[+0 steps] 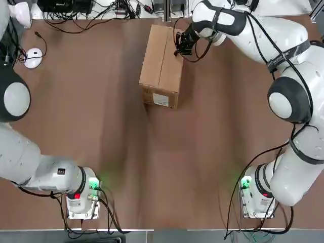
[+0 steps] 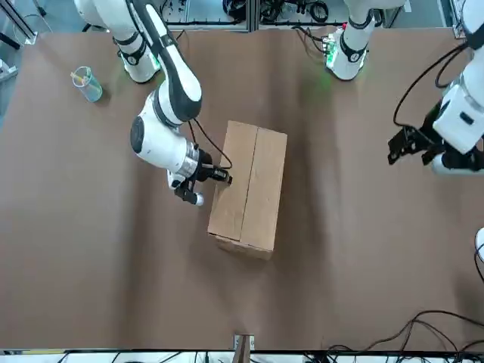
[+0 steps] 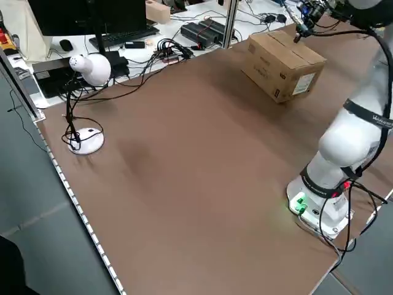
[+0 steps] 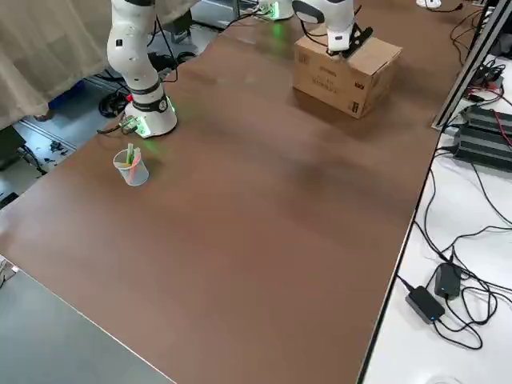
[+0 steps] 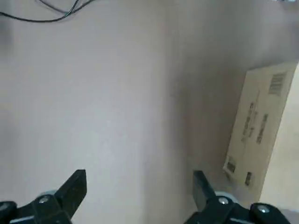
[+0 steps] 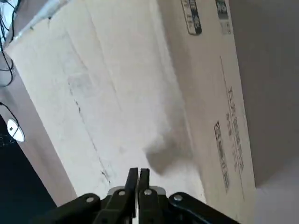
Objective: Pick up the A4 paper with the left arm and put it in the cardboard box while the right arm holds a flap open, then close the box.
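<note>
At upper centre of the top view, my right gripper [image 1: 178, 52], fingers pinched together and empty, pressed the plain brown corrugated cardboard box [image 1: 162, 65]; its flaps looked light, stiff and bendable, best taken at an edge. My left gripper [image 5: 140, 186] hung wide open, holding nothing.

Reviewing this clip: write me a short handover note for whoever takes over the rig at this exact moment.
Right hand: fingers shut, holding nothing, at the top edge of the cardboard box near the middle of the table.
Left hand: open, empty, well off to the robot's left above bare table.
Box: both top flaps lie flat, meeting at the centre seam.
A4 paper: not visible in any view.
Done: box looks closed.
Left: confirm flaps are seated, withdraw right arm.
</note>
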Action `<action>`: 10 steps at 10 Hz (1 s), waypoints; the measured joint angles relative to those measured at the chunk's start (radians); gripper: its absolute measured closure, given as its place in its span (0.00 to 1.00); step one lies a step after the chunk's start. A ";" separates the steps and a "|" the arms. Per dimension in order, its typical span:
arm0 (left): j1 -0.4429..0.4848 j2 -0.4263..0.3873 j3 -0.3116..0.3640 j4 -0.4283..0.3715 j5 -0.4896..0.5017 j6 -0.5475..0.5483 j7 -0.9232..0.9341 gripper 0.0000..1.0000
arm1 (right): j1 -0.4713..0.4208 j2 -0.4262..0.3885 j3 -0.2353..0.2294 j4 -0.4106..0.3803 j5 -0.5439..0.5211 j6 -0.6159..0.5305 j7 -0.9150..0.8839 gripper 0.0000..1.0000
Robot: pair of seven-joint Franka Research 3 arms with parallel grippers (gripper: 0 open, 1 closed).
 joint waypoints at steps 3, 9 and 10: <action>0.027 -0.011 -0.001 -0.041 0.000 0.002 0.016 0.00 | 0.006 -0.043 -0.086 0.029 -0.037 -0.131 0.022 0.79; 0.028 0.005 -0.005 -0.044 0.000 0.074 0.016 0.00 | 0.001 -0.113 -0.443 0.288 -0.498 -0.570 -0.109 0.28; 0.029 0.006 -0.005 -0.045 0.000 0.094 0.016 0.00 | 0.000 -0.113 -0.503 0.305 -0.524 -0.594 -0.206 0.15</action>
